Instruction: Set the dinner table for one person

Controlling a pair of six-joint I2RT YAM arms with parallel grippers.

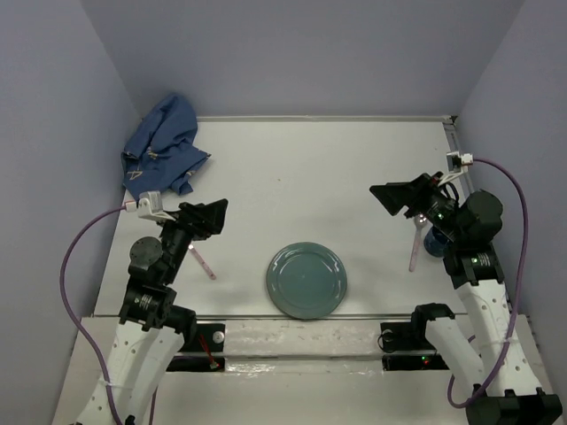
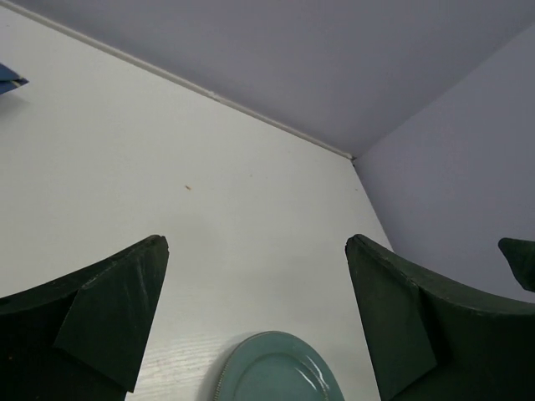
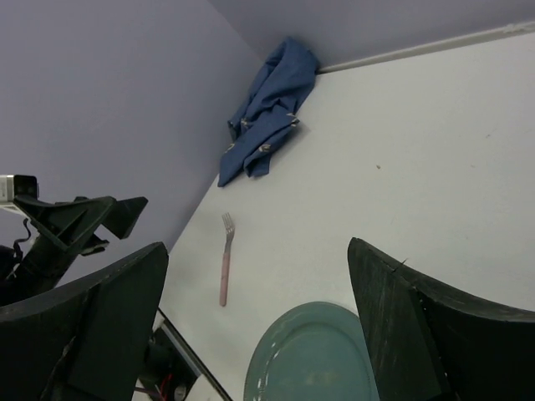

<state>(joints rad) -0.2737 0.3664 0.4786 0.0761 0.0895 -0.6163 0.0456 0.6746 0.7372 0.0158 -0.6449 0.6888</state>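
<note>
The dinner table (image 1: 310, 168) is a white tabletop with lavender walls. A teal plate (image 1: 307, 280) lies near its front middle; it also shows in the left wrist view (image 2: 276, 374) and the right wrist view (image 3: 313, 357). A pink-handled fork (image 1: 204, 263) lies left of the plate, and also shows in the right wrist view (image 3: 224, 261). Another pink-handled utensil (image 1: 414, 251) lies to the right. My left gripper (image 1: 217, 219) is open and empty above the fork's far end. My right gripper (image 1: 384, 200) is open and empty, raised near that utensil.
A crumpled dark blue cloth (image 1: 162, 146) lies in the far left corner, also in the right wrist view (image 3: 267, 113). A blue cup (image 1: 434, 241) stands at the right, mostly hidden by my right arm. The table's front edge runs just below the plate.
</note>
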